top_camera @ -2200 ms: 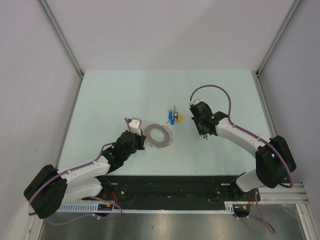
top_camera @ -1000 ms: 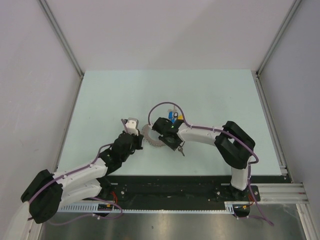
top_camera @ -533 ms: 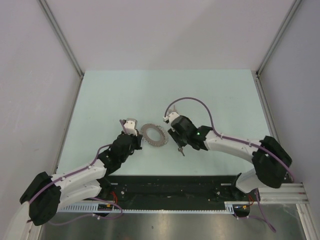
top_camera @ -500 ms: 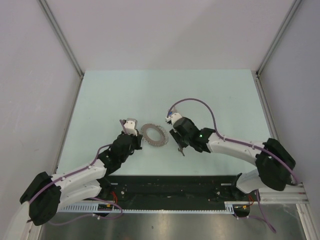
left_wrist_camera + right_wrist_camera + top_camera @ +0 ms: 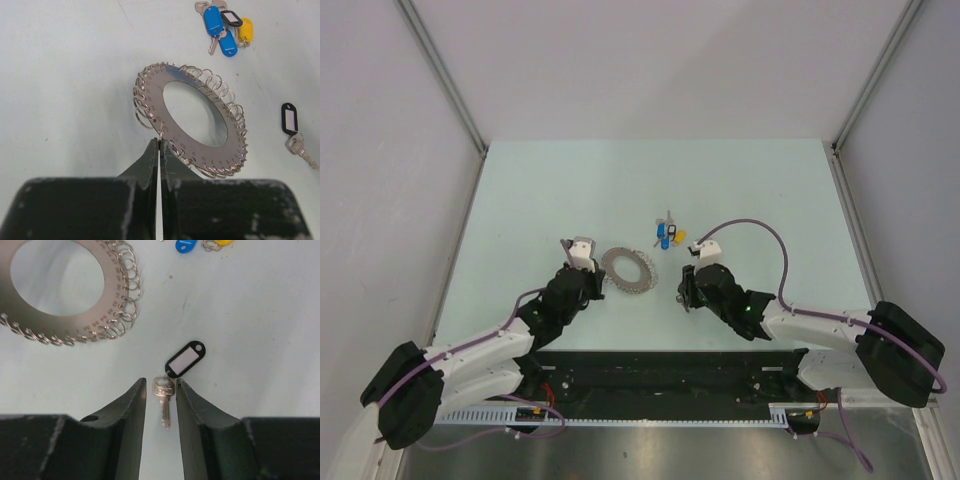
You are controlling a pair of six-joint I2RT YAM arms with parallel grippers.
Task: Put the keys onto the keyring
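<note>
The keyring [image 5: 647,275] is held up at a tilt by the left pincer near the middle of the worktop [image 5: 540,190], well apart from every edge. Grey walls [image 5: 650,70] close the worktop at 9, 12 and 3 o'clock, and a broad stretch of worktop runs between the things and each wall. The keys [image 5: 668,237], with blue and yellow heads, sit in a small cluster at 1 o'clock from the ring, near it but not touching. A single key [image 5: 163,402] with a black-rimmed tag [image 5: 183,360] lies at 4 o'clock from the ring, apart from both ring and cluster.

The left arm reaches in from the 7 o'clock corner, elbow low, forearm slanting toward 1 o'clock. The left pincer [image 5: 599,283] meets the ring's rim at about 8 o'clock. In the wrist view its fingers [image 5: 147,165] are closed to a hairline slit, tips against a wire loop on the rim – the loop is nipped.

The right arm lies low and long from the 5 o'clock corner, pointing toward 10 o'clock, a purple cable [image 5: 760,222] arching over it. The right pincer [image 5: 686,296] is partly open and grips nothing – its fingertips stand just beside the single key's head, one on each side
</note>
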